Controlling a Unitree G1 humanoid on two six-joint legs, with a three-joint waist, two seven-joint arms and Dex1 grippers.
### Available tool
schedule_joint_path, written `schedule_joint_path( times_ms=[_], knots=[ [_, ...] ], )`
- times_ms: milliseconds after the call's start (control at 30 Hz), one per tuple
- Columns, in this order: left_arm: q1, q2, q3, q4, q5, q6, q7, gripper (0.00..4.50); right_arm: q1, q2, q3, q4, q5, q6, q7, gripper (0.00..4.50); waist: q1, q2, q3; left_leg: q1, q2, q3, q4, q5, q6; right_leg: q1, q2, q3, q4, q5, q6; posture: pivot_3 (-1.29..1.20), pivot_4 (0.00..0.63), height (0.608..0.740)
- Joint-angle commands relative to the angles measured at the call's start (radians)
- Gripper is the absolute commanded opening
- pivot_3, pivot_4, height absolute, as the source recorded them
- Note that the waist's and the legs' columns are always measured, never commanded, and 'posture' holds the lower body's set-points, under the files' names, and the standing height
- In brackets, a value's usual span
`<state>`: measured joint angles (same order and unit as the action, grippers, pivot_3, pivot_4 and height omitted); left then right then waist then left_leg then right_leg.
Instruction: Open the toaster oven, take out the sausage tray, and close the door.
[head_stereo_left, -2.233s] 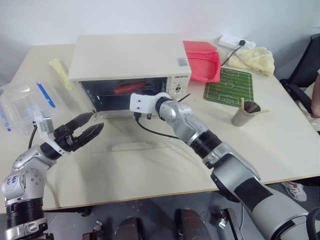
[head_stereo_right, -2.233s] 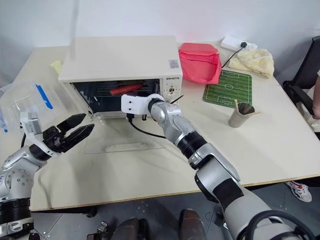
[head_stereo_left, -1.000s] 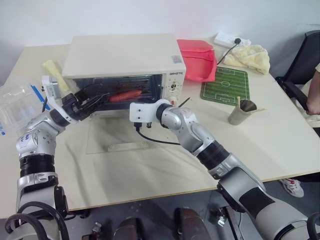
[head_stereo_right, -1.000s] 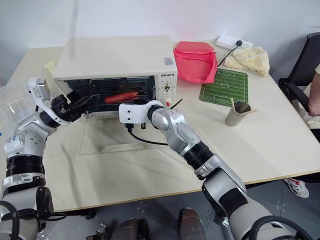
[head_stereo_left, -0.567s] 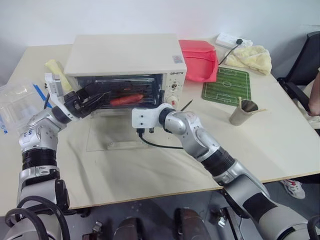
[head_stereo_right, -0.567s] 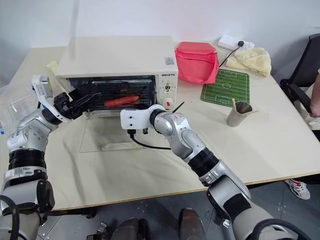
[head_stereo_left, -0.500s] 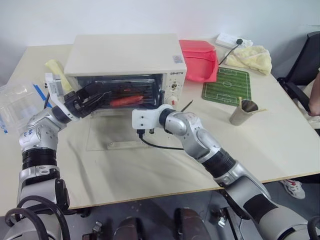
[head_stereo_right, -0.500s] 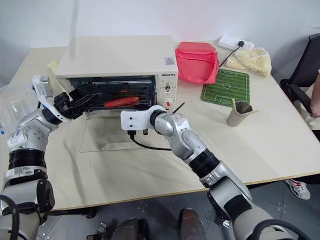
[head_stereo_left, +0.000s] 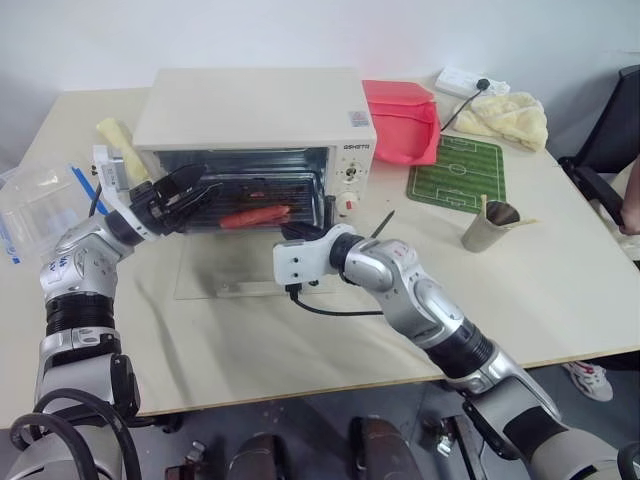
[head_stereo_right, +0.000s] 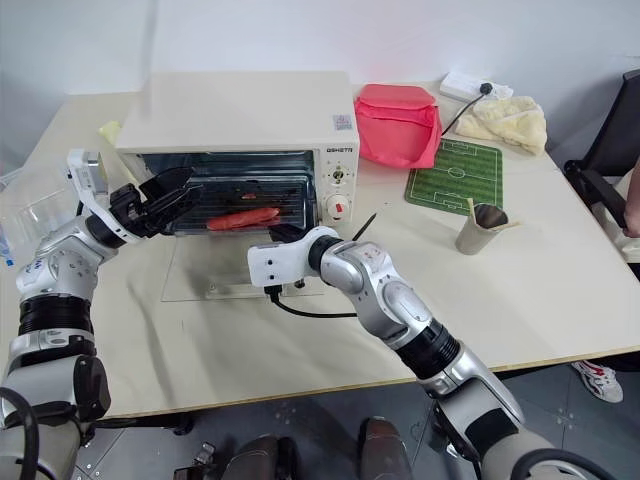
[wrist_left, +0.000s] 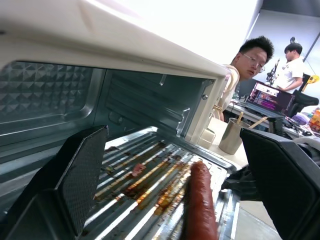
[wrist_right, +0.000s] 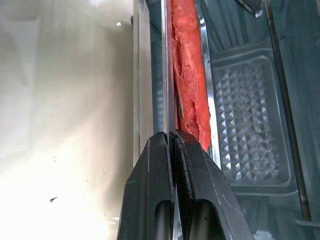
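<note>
Silver sausage tray (wrist_right: 165, 75) edge pinched by right end effector (wrist_right: 171, 136)

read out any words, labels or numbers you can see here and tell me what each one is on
Brand label at the top of the toaster oven's control panel: too blurred to read.
Small square sticker on the toaster oven's top: too small to read.
Green mat: white soccer-pitch lines, no words.
Nothing else legible.

I see the toaster oven (head_stereo_left: 255, 130) mouth partly blocked: my right gripper (wrist_right: 172, 137) pinches the sausage tray (wrist_left: 165, 190) rim, and my spread left gripper (head_stereo_left: 185, 190) fills the left side. The flat glass door (head_stereo_left: 240, 270) covers the table in front.
</note>
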<state>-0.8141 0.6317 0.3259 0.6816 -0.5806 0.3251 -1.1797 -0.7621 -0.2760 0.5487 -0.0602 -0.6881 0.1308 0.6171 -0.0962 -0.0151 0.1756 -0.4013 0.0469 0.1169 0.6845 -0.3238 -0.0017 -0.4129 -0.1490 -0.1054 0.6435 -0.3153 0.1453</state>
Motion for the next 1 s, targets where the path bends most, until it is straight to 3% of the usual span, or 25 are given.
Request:
schedule_joint_path(
  times_ms=[33,667,867,1000],
  knots=[
    [-0.023,0.029,0.027,-0.003,0.001,-0.01,0.011,4.5,0.014,-0.014,-0.018,-0.111,0.003,-0.018,0.022,0.03,0.001,0.0,0.0,0.0,0.0,0.0,0.0,0.0,0.0,0.0,0.0,0.0,0.0,0.0,0.0,0.0,0.15,0.74],
    [0.057,0.072,0.078,-0.088,-0.031,0.065,0.035,4.5,0.138,-0.092,-0.038,-0.32,-0.004,0.003,0.134,0.03,0.014,0.0,0.0,0.0,0.0,0.001,0.001,0.0,0.0,0.0,0.0,0.0,0.0,0.0,0.0,0.0,0.15,0.74],
    [0.136,0.101,0.121,-0.209,-0.067,0.168,0.099,4.5,0.188,-0.123,-0.08,-0.365,0.021,-0.013,0.135,0.03,0.015,0.0,0.0,0.0,0.0,0.0,0.002,0.0,0.0,0.0,0.0,0.0,0.0,0.0,0.0,0.0,0.15,0.74],
    [0.247,0.123,0.181,-0.372,-0.128,0.327,0.219,4.5,0.216,-0.161,-0.112,-0.377,0.035,-0.07,0.107,0.03,0.02,0.0,0.0,0.0,0.0,0.0,0.002,0.0,0.0,0.0,0.0,0.0,0.0,0.0,0.0,0.0,0.15,0.74]
  ],
)
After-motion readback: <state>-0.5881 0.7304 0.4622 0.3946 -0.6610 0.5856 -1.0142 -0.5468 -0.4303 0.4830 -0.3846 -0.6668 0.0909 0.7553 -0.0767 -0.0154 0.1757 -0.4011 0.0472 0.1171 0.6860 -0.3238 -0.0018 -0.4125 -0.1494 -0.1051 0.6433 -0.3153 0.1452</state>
